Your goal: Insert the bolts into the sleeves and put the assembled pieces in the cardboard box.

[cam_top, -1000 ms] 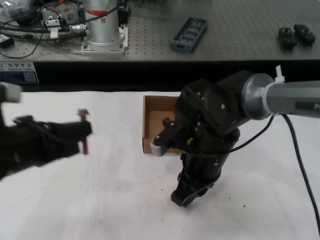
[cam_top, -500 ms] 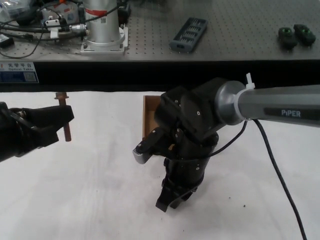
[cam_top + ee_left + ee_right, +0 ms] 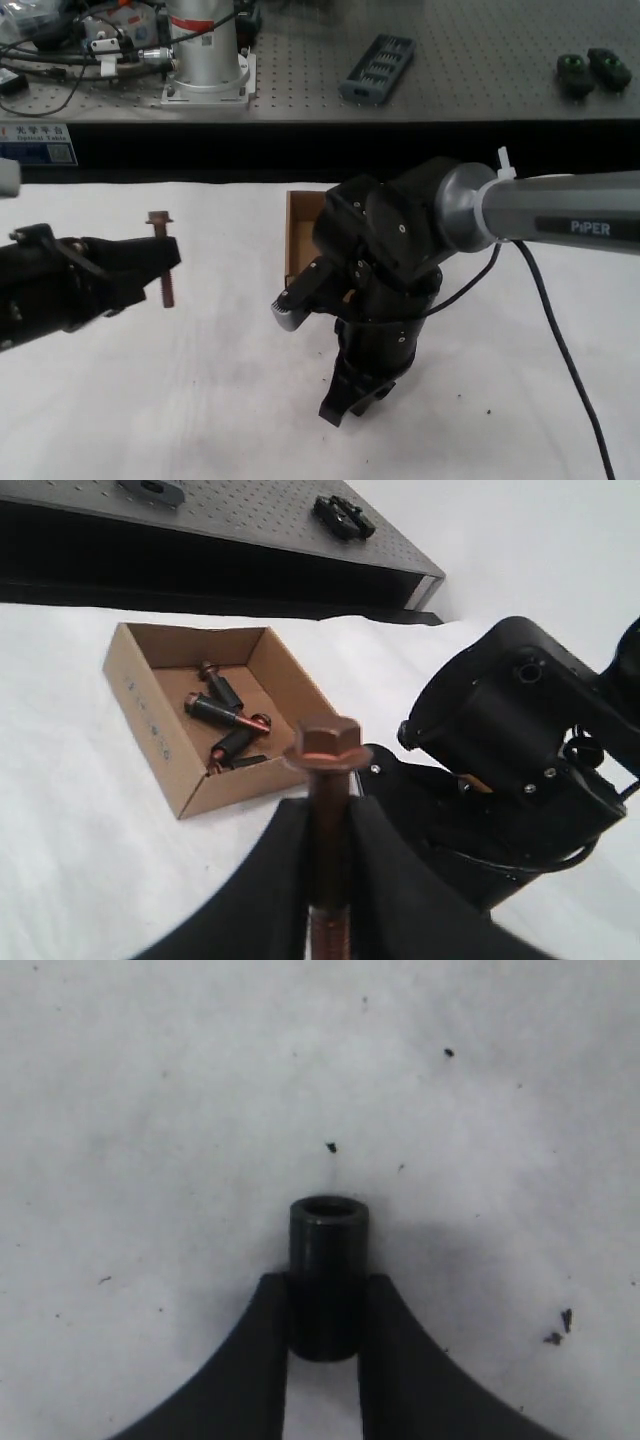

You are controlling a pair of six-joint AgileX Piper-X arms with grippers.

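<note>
The left gripper [image 3: 160, 272] sits at the left of the high view. Its fingers are pinched tight on a brown bolt [image 3: 163, 268]. The bolt stands upright, head on top, and its bare tip hangs out below, up above the white cloth [image 3: 200, 400].

The right gripper [image 3: 352, 398] is in the lower middle of the high view, pointing down, close over the cloth. In the right wrist view its fingers [image 3: 270, 1360] squeeze a black sleeve [image 3: 328, 1260] from both sides. The open hole of the sleeve points sideways, along the cloth.

The cardboard box [image 3: 300, 215] is in the middle of the high view, partly behind the right arm. The left wrist view shows a few finished pieces [image 3: 225, 715] lying inside it.

The two parts are well apart, so the job now is to bring them together. To do it well, the sleeve's hole should turn to face the bolt's tip. Both parts should sit in one straight line — no tilt. Then push slowly and straight, with both grips kept tight. If the tip hits the rim, back off a little and line up again — do not push harder.
</note>
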